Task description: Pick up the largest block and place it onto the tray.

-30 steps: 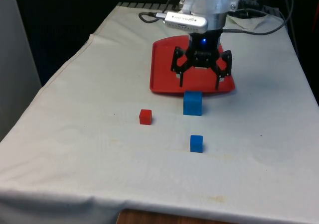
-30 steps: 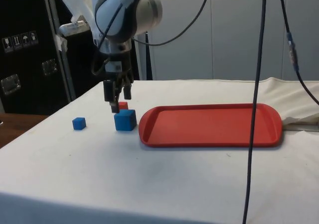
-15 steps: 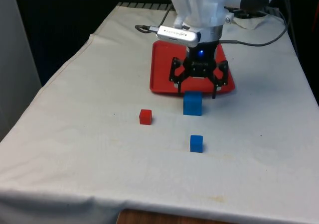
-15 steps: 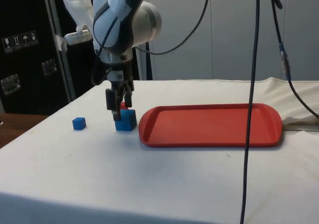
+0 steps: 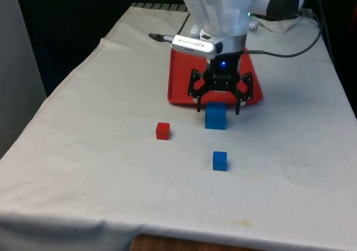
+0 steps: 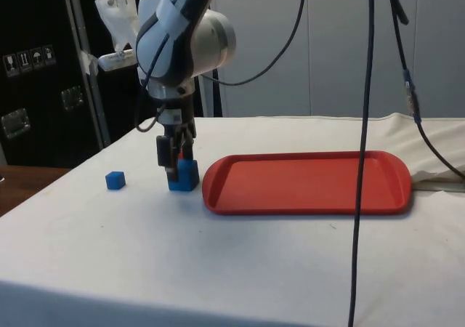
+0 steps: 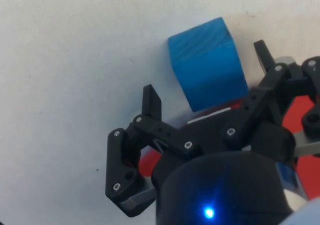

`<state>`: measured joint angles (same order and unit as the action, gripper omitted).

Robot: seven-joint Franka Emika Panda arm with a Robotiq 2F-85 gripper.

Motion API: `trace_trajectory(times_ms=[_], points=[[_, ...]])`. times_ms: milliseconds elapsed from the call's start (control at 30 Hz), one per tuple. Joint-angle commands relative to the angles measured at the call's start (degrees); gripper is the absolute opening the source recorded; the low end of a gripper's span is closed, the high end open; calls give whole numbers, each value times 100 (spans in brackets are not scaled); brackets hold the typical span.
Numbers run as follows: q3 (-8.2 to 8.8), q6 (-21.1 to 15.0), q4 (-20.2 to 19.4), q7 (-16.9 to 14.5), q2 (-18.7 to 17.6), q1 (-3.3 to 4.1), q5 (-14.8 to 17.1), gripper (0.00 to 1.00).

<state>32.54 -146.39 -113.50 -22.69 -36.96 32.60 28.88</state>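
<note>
The tool (image 5: 218, 101) hangs low over the large blue block (image 5: 215, 116), its two black fingers spread apart and reaching down on either side of the block's upper edge. In the wrist view the fingers (image 7: 151, 101) stand wider than the block (image 7: 208, 62), with a gap on each side, so nothing is clamped. That spread looks deliberate: the fingers need room to slide down past the block's faces before they close.

The large blue block sits on the white-clothed surface (image 5: 100, 167), just in front of the red tray (image 6: 305, 182), near its rim but not touching it. From the side, the tool (image 6: 174, 156) covers part of the block (image 6: 184, 175), which suggests the fingertips are about level with its upper half.

Two smaller cubes lie well clear of the tool: a small red block (image 5: 162, 130) toward the front view's left, and a small blue block (image 5: 220, 160) nearer the front camera. Neither should interfere with the grasp.

Judging by this, the step in hand is the final descent before gripping. The tray is close by, so the carry afterwards should be short.
</note>
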Motion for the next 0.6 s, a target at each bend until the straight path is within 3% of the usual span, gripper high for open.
trace_trajectory(times_ms=[0,67,133,367,400,567], points=[[-52,-46,23,-40,-29,-40,57,100],[0,0,11,0,-23,0,0,100],[-40,-34,40,-29,-69,-40,52,100],[-11,-29,40,6,-126,-46,46,100],[17,0,23,17,-109,-17,0,100],[0,-29,52,132,-166,-52,40,100]])
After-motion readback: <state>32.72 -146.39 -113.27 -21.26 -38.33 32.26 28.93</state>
